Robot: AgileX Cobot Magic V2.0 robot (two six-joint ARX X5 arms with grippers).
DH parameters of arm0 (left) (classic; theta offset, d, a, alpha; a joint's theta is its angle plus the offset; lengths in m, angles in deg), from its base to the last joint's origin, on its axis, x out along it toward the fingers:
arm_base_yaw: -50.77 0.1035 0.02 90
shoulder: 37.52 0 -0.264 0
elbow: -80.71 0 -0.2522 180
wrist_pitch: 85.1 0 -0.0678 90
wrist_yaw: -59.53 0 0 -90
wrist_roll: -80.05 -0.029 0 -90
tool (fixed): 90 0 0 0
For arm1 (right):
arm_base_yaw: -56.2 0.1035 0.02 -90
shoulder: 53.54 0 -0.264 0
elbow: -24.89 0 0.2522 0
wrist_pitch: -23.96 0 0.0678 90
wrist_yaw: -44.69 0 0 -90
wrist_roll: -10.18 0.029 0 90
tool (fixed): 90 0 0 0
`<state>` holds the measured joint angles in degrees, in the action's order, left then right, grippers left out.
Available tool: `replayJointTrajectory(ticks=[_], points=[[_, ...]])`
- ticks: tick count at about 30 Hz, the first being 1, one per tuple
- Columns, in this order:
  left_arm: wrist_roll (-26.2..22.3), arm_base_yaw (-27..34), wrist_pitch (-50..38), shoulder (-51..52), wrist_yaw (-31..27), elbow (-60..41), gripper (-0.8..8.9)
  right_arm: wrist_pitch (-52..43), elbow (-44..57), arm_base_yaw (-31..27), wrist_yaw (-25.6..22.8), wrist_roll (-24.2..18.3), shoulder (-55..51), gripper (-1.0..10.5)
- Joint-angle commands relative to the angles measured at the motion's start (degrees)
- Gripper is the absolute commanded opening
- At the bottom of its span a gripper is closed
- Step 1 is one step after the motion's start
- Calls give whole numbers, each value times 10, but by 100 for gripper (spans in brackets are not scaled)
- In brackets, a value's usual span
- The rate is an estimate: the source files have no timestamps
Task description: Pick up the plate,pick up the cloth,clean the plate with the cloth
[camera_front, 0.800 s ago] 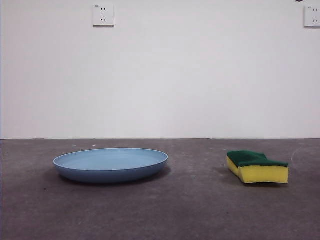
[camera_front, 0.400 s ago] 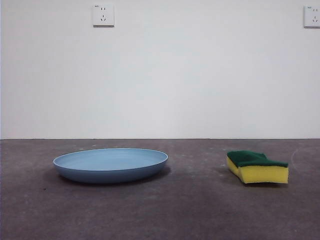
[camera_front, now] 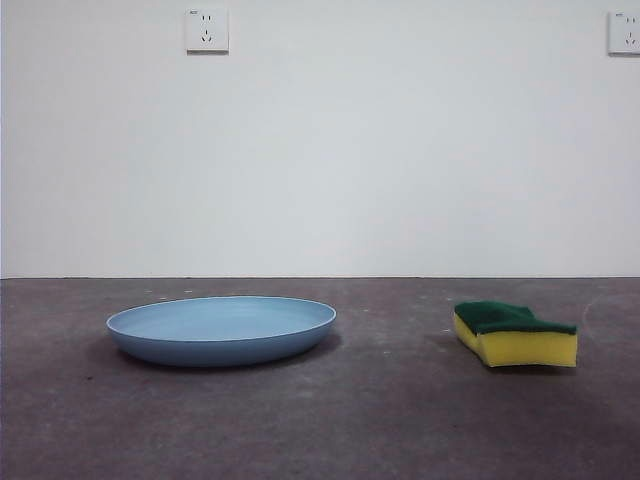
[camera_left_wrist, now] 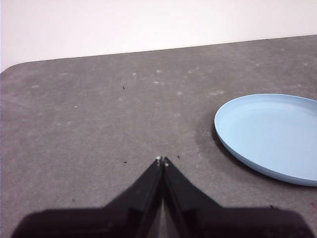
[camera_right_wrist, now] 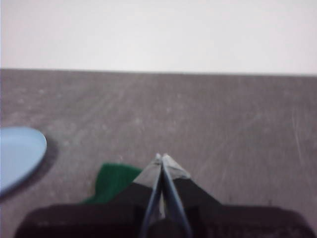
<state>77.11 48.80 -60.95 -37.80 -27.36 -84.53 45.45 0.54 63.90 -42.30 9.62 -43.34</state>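
Front view shows neither arm, since both wait above: my left pincer (camera_left_wrist: 162, 160), clenched on nothing, hangs beside the plate (camera_left_wrist: 272, 135), and my right pincer (camera_right_wrist: 161, 157), equally clenched, hovers over the cloth (camera_right_wrist: 113, 181), each set for its pick.

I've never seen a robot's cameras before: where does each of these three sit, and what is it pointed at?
Front view: low, at table height, looking across at the plate, the sponge and the wall behind; no part of the robot shows.
Left wrist view: on the left arm, looking down past its shut left pincer at the table, plate beside.
Right wrist view: on the right arm, its shut right pincer above the sponge's green edge.
All three show the plate.
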Motion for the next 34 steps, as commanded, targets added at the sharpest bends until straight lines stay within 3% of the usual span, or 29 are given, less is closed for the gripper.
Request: replayJointTrajectory(ticks=[1,8,17,21,34], points=[[2,2,-1,2,0,-8,-3,-4,39,-2,0,26,-31,2],[2,2,-1,2,0,-8,-3,-4,98,-2,0,38,-103,2],[2,2,-1,2,0,-8,-3,24,103,-2,0,50,-101,2],[2,2,-1,2,-1,-8,-3,26,102,-2,0,95,-101,2],[2,2,-1,2,0,-8,-3,26,102,-2,-3,95,-101,2]])
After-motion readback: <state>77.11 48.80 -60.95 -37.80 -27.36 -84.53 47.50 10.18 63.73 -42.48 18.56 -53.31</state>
